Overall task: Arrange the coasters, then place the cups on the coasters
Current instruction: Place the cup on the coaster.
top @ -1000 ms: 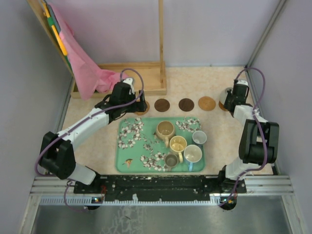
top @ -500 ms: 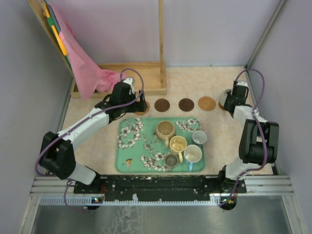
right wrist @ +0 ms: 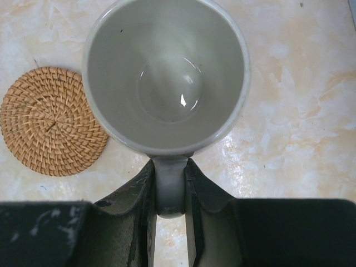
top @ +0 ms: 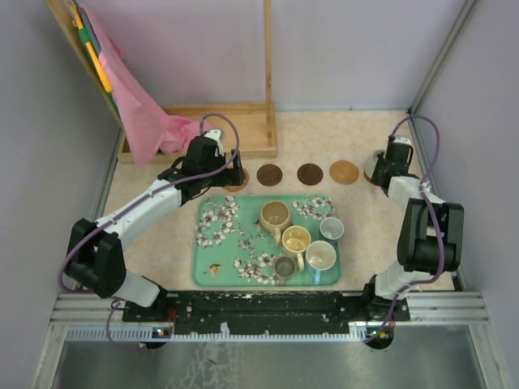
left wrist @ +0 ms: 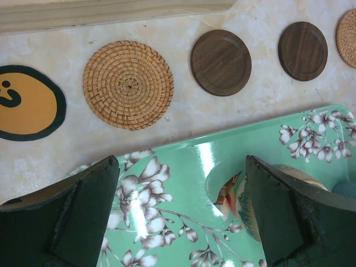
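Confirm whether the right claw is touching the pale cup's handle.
Touching. The right wrist view shows the right claw shut on the pale cup, both fingers pressed against its handle with no gap.

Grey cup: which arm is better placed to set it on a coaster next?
Right. The right gripper is shut on the cup handle, with a woven coaster beside it; the left gripper hangs open over the tray, holding nothing.
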### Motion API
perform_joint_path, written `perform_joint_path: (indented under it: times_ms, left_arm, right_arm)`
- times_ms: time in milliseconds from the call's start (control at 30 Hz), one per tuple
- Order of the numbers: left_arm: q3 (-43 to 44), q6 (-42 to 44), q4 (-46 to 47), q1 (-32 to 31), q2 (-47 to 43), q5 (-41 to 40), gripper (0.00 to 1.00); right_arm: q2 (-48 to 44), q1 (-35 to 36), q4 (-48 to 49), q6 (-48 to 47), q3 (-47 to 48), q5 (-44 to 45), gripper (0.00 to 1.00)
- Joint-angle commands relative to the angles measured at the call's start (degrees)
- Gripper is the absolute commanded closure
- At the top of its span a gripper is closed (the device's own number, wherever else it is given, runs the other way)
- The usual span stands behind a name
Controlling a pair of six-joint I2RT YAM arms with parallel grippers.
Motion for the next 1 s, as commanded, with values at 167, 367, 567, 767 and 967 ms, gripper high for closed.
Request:
perform_joint_path:
  times_ms: [167, 367, 567, 767, 967]
  left_arm:
    - [-0.80, -0.45, 1.49, -0.24, -0.66, 0.80, 0.00]
    - [-0.81, -0.26, 1.41, -0.24, -0.84, 0.67, 0.00]
    - [-0.87, -0.32, 1.41, -0.26, -0.77, 0.63, 0.00]
    - [-0.78, -0.38, 1.49, -0.24, -0.77, 0.71, 0.00]
    - [-0.78, -0.36, 1.49, -0.24, -0.75, 0.63, 0.00]
  right_arm:
    - [-1.44, -0.67, 7.02, 0.43, 0.90, 2.01, 1.00]
    - [-0.57, -0.67, 6.57, 0.76, 0.77, 2.78, 1.00]
    - [-0.08, -0.72, 6.39, 0.76, 0.51, 2.59, 1.00]
    - [0.42, -0.58, 6.17, 0.95, 0.57, 2.42, 1.00]
    - [0.45, -0.33, 5.99, 0.60, 0.56, 2.49, 0.94]
